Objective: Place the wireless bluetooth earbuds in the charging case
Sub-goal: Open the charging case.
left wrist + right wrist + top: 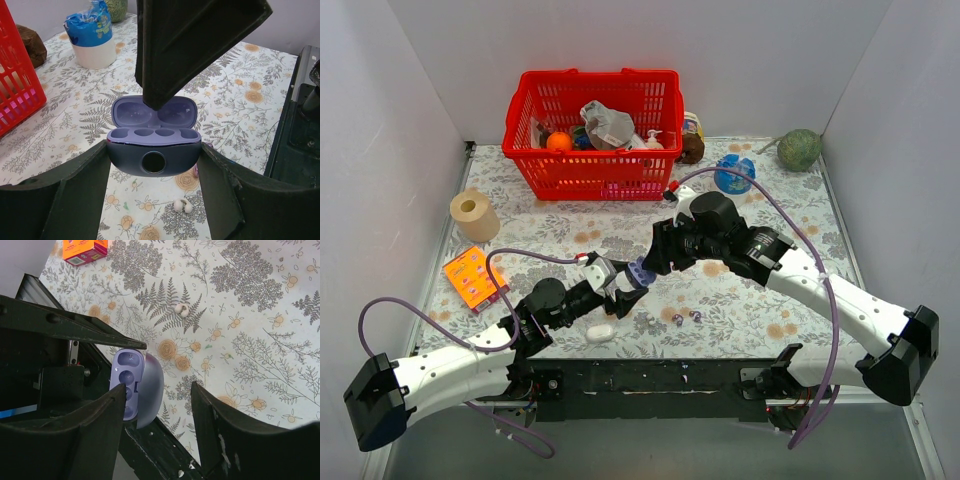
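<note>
Left jaws clamp the open case (pixel 154 156) over the counter; right jaws, apart and empty, should next fetch the loose earbuds (pixel 677 319).

red basket (pixel 590 175) at back; tissue roll (pixel 475 213), orange box (pixel 472 277) left; green ball (pixel 800 150) right.

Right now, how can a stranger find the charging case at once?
Start at the red basket at the back, then come straight forward. There the left gripper holds the charging case above the flowered cloth. It alone is a lavender shell, its lid open over empty wells.
</note>
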{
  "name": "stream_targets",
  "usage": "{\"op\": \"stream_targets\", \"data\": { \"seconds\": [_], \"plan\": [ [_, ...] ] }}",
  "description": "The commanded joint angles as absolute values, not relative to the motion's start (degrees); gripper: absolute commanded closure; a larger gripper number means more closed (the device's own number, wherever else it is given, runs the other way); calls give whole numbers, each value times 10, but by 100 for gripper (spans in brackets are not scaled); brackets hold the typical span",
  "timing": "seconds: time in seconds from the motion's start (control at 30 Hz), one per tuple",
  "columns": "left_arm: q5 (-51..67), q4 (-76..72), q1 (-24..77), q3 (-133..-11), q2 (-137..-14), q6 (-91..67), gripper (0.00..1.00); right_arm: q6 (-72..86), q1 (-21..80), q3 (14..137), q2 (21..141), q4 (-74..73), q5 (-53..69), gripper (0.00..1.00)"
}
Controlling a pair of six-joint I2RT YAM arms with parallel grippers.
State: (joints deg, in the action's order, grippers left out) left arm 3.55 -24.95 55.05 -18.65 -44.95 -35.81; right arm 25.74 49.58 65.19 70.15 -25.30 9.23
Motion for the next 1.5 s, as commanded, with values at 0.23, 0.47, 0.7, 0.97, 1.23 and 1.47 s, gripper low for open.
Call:
{"op": "stream_targets", "data": {
  "seconds": [0.23,0.47,0.7,0.97,1.23,1.47],
  "plan": [
    [32,-270,555,-208,-449,-354,100,263,497,658,712,-231,108,50],
    [30,-272,557,-207,-449,-354,100,261,497,656,711,-232,112,65],
    [30,-277,557,-207,-452,-360,100,252,497,657,708,-244,112,99],
    [28,-279,557,-200,-453,-378,100,222,497,672,684,-268,76,99],
    [11,-308,557,-184,-430,-365,100,257,497,659,672,-254,92,57],
    [8,-331,557,-168,-404,-366,100,301,491,639,661,-213,125,40]
  ]
}}
